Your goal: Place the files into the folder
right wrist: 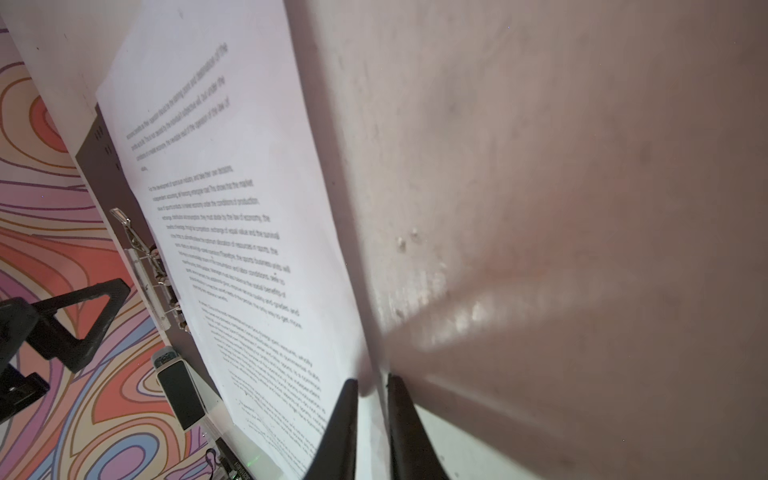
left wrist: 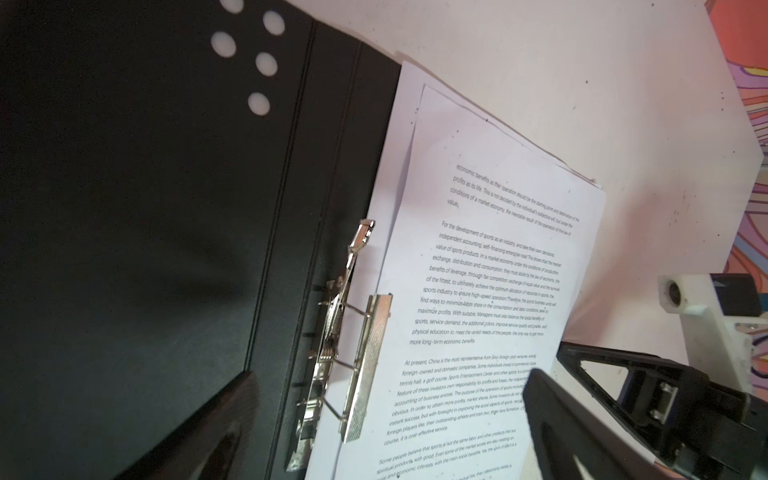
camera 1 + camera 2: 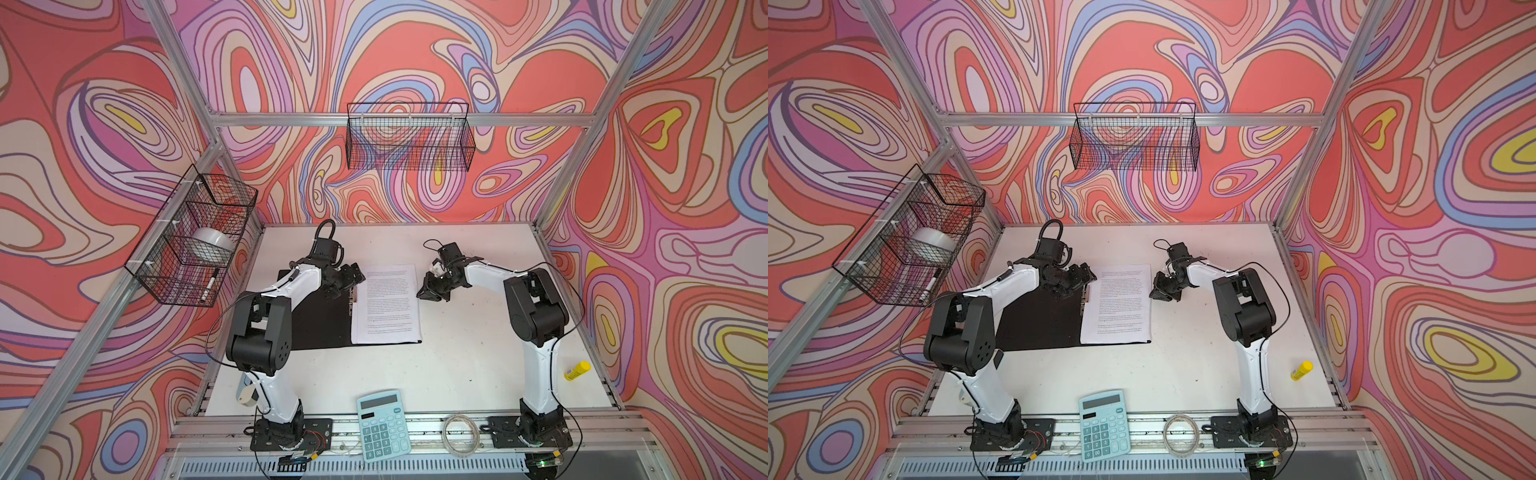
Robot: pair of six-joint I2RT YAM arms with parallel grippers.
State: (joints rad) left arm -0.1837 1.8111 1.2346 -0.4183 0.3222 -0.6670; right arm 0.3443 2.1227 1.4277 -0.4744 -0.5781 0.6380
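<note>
Nearest us lies the teal calculator [image 3: 384, 424], at the front edge of the table [image 3: 457, 357]. Farther back we see the folder [image 3: 320, 316] lying open, black inside up. The files [image 3: 388, 303] rest on its right half, their left edge beside the metal clip [image 2: 357, 353]. Our left gripper [image 3: 351, 277] hovers over the spine, fingers spread wide. Our right gripper [image 1: 372, 386] sits at the files' right edge, fingers nearly pressed together. We cannot tell whether they pinch a sheet.

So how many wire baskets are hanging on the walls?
2. The back wire basket hangs on the rear rail; the left wire basket hangs on the side rail, holding a tape roll and a marker. None look hidden.
</note>
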